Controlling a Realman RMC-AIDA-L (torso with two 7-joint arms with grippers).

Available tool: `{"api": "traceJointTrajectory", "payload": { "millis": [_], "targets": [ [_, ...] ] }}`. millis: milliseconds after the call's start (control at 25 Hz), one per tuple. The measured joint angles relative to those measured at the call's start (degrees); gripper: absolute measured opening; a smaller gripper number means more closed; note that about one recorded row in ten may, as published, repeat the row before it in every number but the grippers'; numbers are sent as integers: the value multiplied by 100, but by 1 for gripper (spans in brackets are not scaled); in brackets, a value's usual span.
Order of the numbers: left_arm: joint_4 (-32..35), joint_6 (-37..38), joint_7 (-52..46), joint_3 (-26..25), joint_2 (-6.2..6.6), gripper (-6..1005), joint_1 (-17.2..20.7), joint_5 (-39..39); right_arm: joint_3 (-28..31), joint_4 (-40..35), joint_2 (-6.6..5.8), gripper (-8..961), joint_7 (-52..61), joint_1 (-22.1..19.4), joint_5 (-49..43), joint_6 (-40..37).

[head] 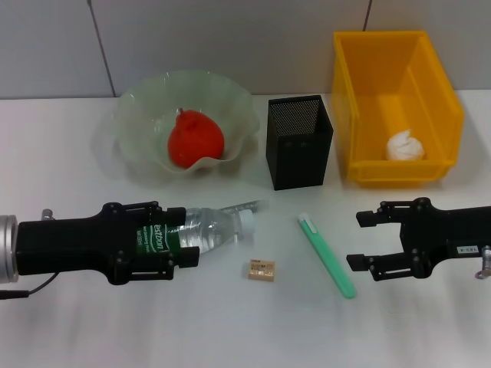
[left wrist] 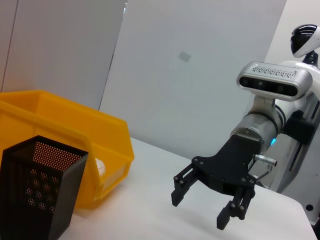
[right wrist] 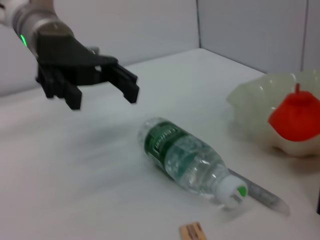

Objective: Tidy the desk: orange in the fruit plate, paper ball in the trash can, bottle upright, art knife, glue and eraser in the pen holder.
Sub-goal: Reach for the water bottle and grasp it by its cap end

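On the white worktop [head: 77, 322], the left gripper [head: 180, 238] hovers over the lying bottle [head: 203, 230], jaws spread and released. Farther back, the orange [head: 196, 138] sits in the fruit plate [head: 146, 107]. The eraser [head: 261, 269] lies near, the pen holder [head: 299, 142] beyond. The paper ball [head: 404, 146] rests in the trash can [head: 360, 92]. The right gripper [head: 360, 240] hangs released at right.

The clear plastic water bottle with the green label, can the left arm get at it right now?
Probably yes. The left gripper hovers open just above the lying bottle, with nothing between them. The tan eraser lies apart from it.
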Motion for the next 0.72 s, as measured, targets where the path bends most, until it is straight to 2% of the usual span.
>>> {"api": "traceJointTrajectory", "payload": {
  "millis": [280, 400, 600, 720],
  "targets": [
    [115, -37, -105, 0, -2, 765, -84, 7, 19, 14, 6, 785, -167, -71, -20, 141],
    [406, -86, -229, 23, -48, 765, -192, 42, 54, 15, 0, 785, -168, -75, -31, 149],
    [1538, -310, -937, 49, -271, 765, -677, 834, 69, 12, -20, 785, -167, -83, -52, 189],
    [2088, -373, -1402, 54, -441, 765, -1185, 1518, 69, 7, -26, 785, -130, -88, -61, 219]
  ]
}}
